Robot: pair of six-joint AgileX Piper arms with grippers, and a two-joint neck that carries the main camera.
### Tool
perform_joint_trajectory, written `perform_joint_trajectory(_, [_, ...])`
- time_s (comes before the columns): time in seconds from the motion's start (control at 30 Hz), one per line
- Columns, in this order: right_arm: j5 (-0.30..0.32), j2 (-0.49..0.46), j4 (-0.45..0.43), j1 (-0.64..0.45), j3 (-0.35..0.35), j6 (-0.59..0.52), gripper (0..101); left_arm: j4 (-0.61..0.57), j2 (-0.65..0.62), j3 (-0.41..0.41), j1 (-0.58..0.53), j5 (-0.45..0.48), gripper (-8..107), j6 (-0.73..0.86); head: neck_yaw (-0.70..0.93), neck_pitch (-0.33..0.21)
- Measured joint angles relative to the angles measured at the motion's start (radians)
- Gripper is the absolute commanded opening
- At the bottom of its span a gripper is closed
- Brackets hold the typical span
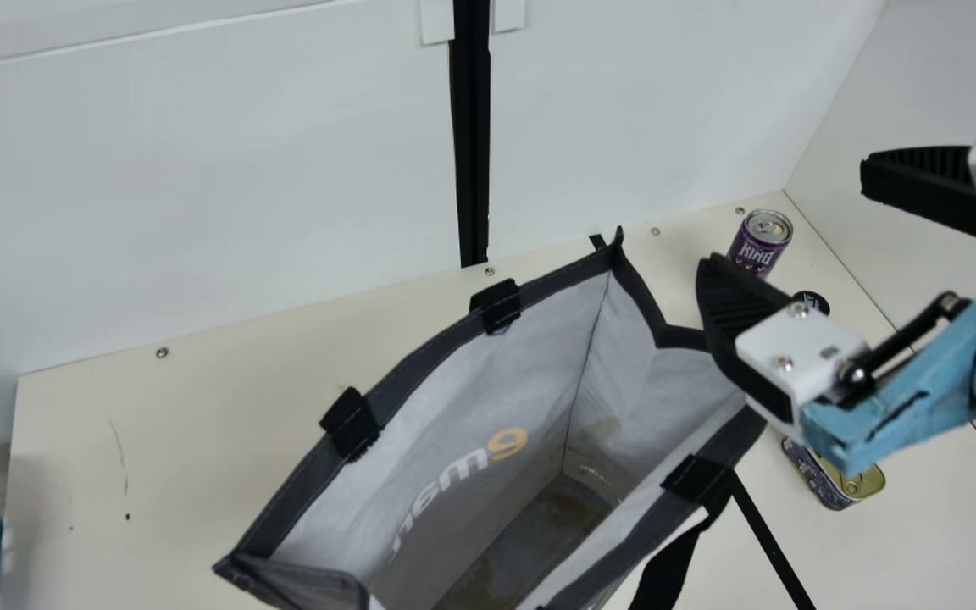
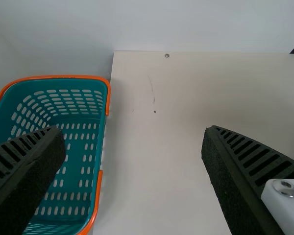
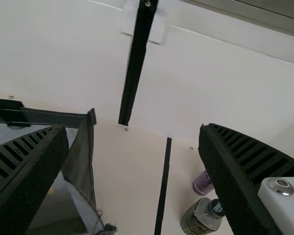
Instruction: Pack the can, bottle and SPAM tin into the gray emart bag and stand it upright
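Observation:
My right gripper [image 1: 786,222] is open at the right of the main view, above the table beside the bag; the right wrist view shows the gripper [image 3: 132,129] with nothing between its fingers. The gray bag [image 1: 454,373] stands with its mouth open and bare floor visible inside. Upright at the back right is the purple can [image 1: 757,246]. Of the bottle, the black cap [image 1: 812,301] shows behind the gripper; the right wrist view has the bottle [image 3: 201,219] near the can [image 3: 203,183]. The tin [image 1: 831,479] lies right of the bag. My left gripper [image 2: 133,133] is open and empty.
A teal basket [image 2: 95,128] with orange handles is at the table's left edge. White walls [image 1: 200,169] border the back and right, with a black vertical strip [image 1: 473,135] on the back one. One bag handle [image 1: 666,568] hangs over the near side.

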Motion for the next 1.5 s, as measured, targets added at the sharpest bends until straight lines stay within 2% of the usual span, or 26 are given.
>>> perform_joint_trajectory(0.23, [-0.001,0.066,0.154,-0.218,-0.012,-0.096,95,0.000,0.000,0.000,0.000,0.000,90,0.000,0.002,0.000])
perform_joint_trajectory(0.47, [-0.001,0.123,0.315,-0.436,0.005,-0.216,95,0.000,0.000,0.000,0.000,0.000,90,0.000,0.000,0.000])
perform_joint_trajectory(0.67, [-0.002,0.159,0.391,-0.576,0.030,-0.291,95,0.000,0.000,0.000,0.000,0.000,90,0.000,0.002,0.000])
perform_joint_trajectory(1.0, [-0.001,0.173,0.371,-0.653,0.086,-0.313,95,0.000,0.000,0.000,0.000,0.000,90,0.000,0.002,0.000])
perform_joint_trajectory(1.5, [-0.001,0.140,0.304,-0.613,0.216,-0.253,95,0.000,0.000,0.000,0.000,0.000,90,0.000,0.000,0.000])
